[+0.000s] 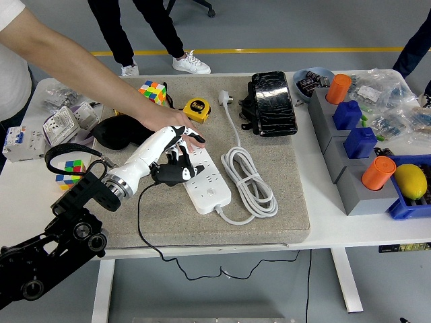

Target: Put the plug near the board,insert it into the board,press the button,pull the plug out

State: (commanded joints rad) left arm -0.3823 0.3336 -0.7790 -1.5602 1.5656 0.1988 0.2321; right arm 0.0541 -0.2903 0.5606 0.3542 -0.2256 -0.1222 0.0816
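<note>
The left hand [176, 149] reaches in from the left over the far end of the white power board [204, 177], fingers closing and pointing nearly level, gripping nothing that I can make out. Right under it sits the black plug [172, 175], resting against the left edge of the board with its black cord [145, 229] trailing off toward the near table edge; whether the pins are seated in a socket or just lying on top, the hand hides too much to say. A person's hand [176, 124] comes in from the far left and lies flat on the far end of the board, apparently pinning it so it can't slide or lift while the robot works. Sensible, because the board sits loose on the grey mat [269, 222], with its own white cable [250, 180] coiled just to the right. With the fingers hovering over the board's surface, this looks like the plug-in or button stage; the pull-out likely needs that steadying hand too. The right arm is out of view.
</note>
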